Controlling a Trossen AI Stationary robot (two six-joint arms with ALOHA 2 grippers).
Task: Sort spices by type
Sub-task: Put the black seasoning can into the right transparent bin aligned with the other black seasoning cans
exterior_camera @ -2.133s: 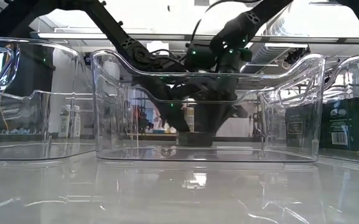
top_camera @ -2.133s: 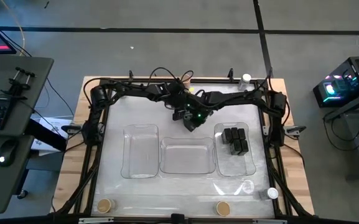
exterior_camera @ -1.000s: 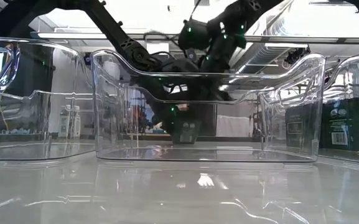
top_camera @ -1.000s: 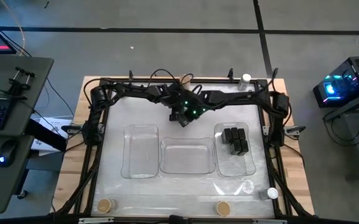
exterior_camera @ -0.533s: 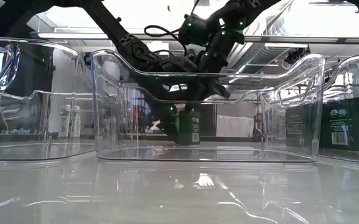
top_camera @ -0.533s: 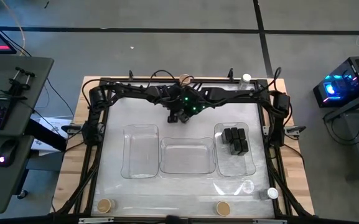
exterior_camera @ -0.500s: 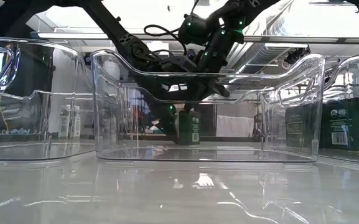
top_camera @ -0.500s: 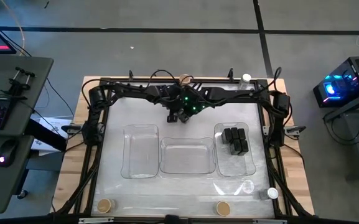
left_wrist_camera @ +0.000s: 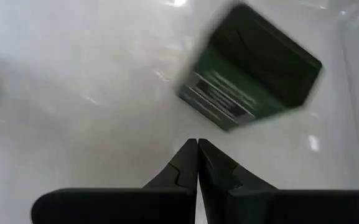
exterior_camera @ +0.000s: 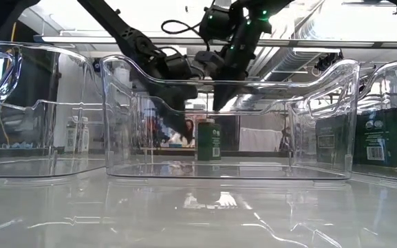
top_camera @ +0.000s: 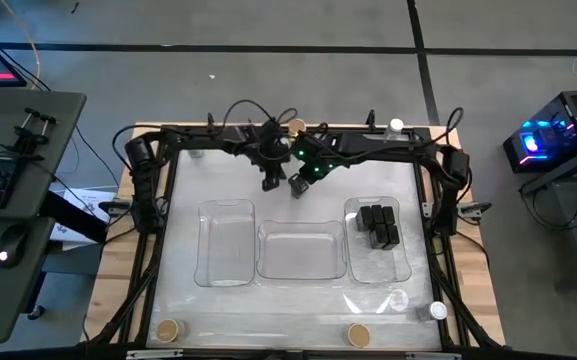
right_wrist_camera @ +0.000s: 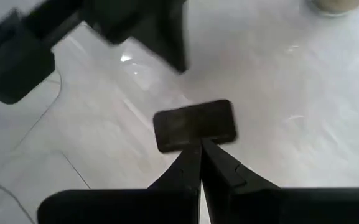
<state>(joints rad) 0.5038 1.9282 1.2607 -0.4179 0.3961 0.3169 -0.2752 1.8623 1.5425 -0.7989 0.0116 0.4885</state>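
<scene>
One black boxy spice container (exterior_camera: 209, 141) stands upright on the table behind the middle tray; it also shows in the high view (top_camera: 295, 188), the left wrist view (left_wrist_camera: 251, 65) and the right wrist view (right_wrist_camera: 195, 124). My right gripper (right_wrist_camera: 200, 144) is shut and hovers just above the container (exterior_camera: 219, 105). My left gripper (left_wrist_camera: 197, 146) is shut, raised, and a little toward the table's left of it (top_camera: 270, 182). Several more black boxes (top_camera: 379, 225) stand in the right tray.
Three clear trays sit side by side: left (top_camera: 226, 245), middle (top_camera: 301, 252), right (top_camera: 378, 262). Tan-topped containers stand at the near edge (top_camera: 169, 330) (top_camera: 358, 335) and the far edge (top_camera: 294, 127). White-lidded jars stand at the far right (top_camera: 396, 127) and near right (top_camera: 437, 311).
The black box, tilted between the grippers a second ago, now stands upright on its base by itself. Both grippers have risen off it. The left one has also drawn back toward the table's left and far edge.
</scene>
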